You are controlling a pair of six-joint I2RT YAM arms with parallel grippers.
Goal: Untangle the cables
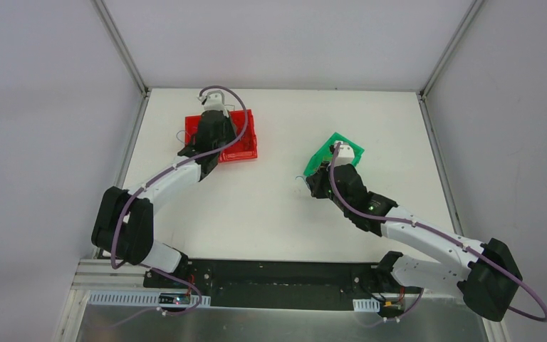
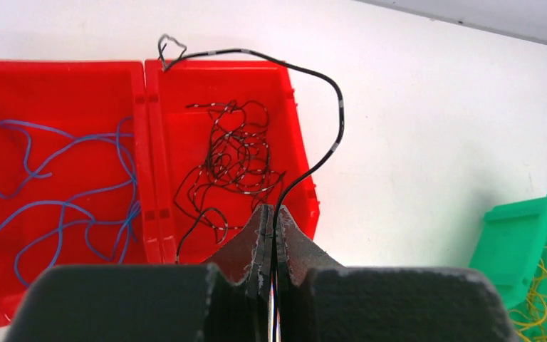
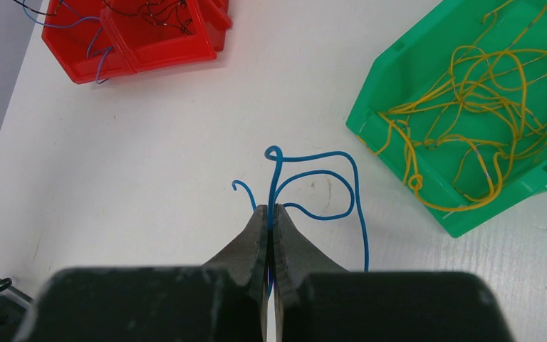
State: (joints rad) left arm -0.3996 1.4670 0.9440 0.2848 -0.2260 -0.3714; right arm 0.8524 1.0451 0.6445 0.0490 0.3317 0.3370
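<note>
My left gripper [image 2: 272,209] is shut on a thin black cable [image 2: 342,114] that arcs up and over the right compartment of the red bin [image 2: 295,100], where more black cables [image 2: 236,153] lie tangled. Blue cables [image 2: 64,178] fill its left compartment. In the top view the left gripper [image 1: 210,117] hangs over the red bin [image 1: 251,142]. My right gripper [image 3: 271,207] is shut on a looped blue cable [image 3: 327,178] above the white table, left of the green bin [image 3: 399,78] holding yellow cables [image 3: 484,92]. The right gripper [image 1: 312,178] sits beside the green bin [image 1: 352,146].
The white table [image 1: 271,206] is fenced by grey walls and metal corner posts [image 1: 124,50]. The red bin stands at the back left, the green bin at the middle right. Both arm bases sit on the black rail [image 1: 278,281] at the near edge.
</note>
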